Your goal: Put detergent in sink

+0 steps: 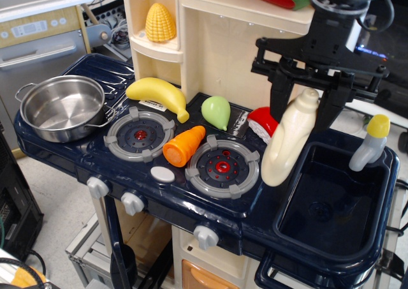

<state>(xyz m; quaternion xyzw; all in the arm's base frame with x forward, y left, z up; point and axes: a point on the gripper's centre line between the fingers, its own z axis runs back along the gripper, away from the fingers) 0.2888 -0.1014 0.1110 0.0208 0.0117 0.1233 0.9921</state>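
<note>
The gripper (308, 97) is grasping the detergent (288, 140) by its capped neck, right of centre in the frame. The cream jug is hanging tilted, its base just over the left rim of the sink (380, 234). It is looking like hollow, light, stiff plastic, probably smooth and slippery. The narrow neck is seeming the surest place to hold it.
</note>
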